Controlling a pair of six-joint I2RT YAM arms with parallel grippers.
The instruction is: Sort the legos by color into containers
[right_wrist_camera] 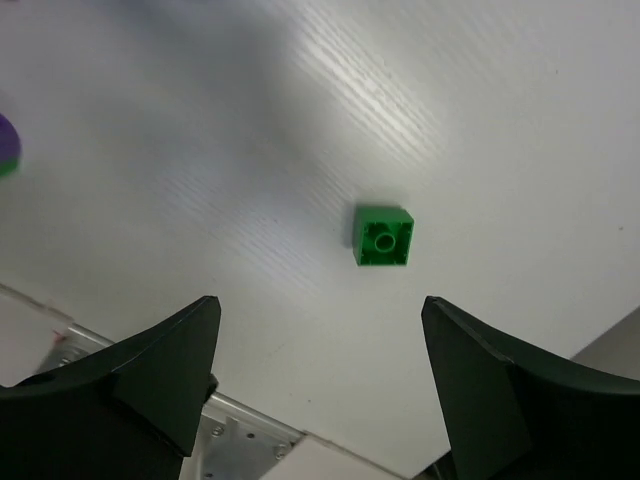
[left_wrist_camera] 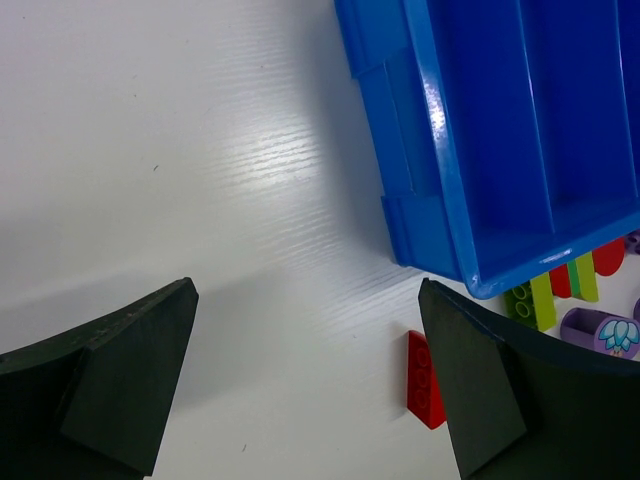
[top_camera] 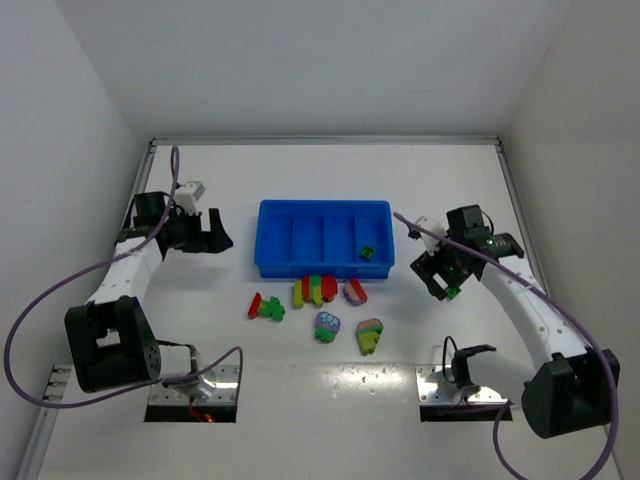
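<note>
The blue tray (top_camera: pixel 325 212) with four containers stands at mid table, and a small green brick (top_camera: pixel 367 252) lies in its rightmost compartment. Loose legos lie in front of it: a red one (top_camera: pixel 255 305), a green one (top_camera: pixel 272 311), a yellow-green and red cluster (top_camera: pixel 315 290), a pink-red piece (top_camera: pixel 355 291), a purple one (top_camera: pixel 327 325) and a green-pink one (top_camera: pixel 369 335). My right gripper (right_wrist_camera: pixel 320 310) is open above a green brick (right_wrist_camera: pixel 384 236) lying hollow side up, right of the tray. My left gripper (left_wrist_camera: pixel 308 300) is open and empty by the tray's (left_wrist_camera: pixel 500 150) left end, near the red brick (left_wrist_camera: pixel 424 378).
White walls close in the table at the back and both sides. Metal base plates (top_camera: pixel 455 390) sit at the near edge, and one shows under my right gripper (right_wrist_camera: pixel 250 430). Purple cables loop from both arms.
</note>
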